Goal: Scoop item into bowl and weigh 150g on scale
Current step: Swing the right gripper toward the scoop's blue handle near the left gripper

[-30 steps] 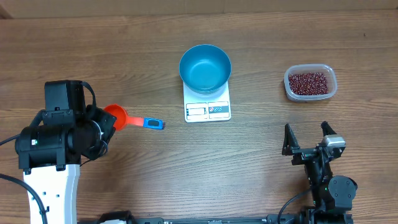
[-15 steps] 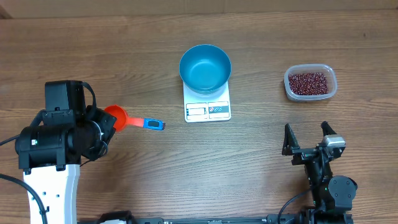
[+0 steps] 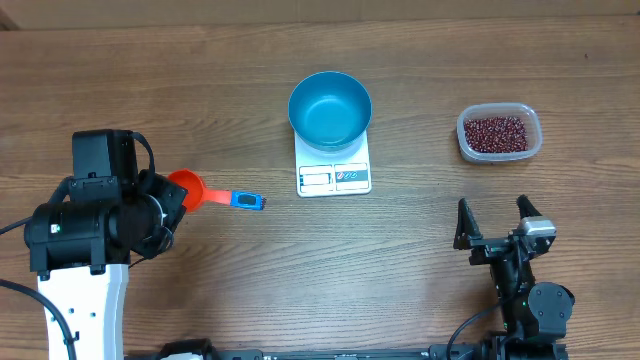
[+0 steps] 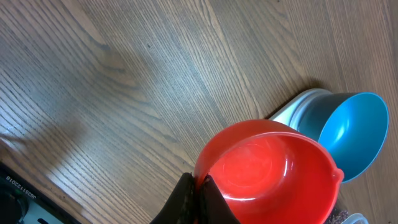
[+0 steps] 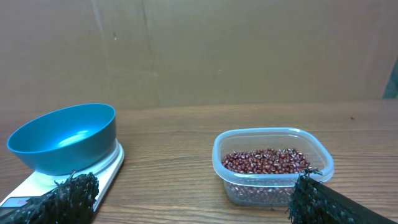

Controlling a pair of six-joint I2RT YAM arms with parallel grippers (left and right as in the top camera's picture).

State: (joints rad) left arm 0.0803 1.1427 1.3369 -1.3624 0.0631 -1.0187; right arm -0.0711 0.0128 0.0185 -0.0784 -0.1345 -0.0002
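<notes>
Two grippers, one busy: left on the scoop, right idle.
Left gripper (image 4: pixel 196 182) fingers (image 4: pixel 184 200) are pinched together on the rim of the orange-red plastic measuring scoop (image 4: pixel 267 168), whose cup is bare inside. Its blue handle (image 3: pixel 245 200) points toward the middle of the wooden table (image 3: pixel 400 260). Right gripper (image 3: pixel 492 212) sits near the table's front edge with its jaws spread wide, holding nothing. Round bright blue bowl (image 3: pixel 330 108) sits bare inside on the flat white digital scale (image 3: pixel 335 178), with the display panel showing in front of it, at centre-back. Dark red-brown beans (image 3: pixel 497 133) lie heaped in the clear plastic tub (image 3: pixel 538 128) with rounded corners. The tub is right of the scale, apart from it, and beyond the right gripper.
</notes>
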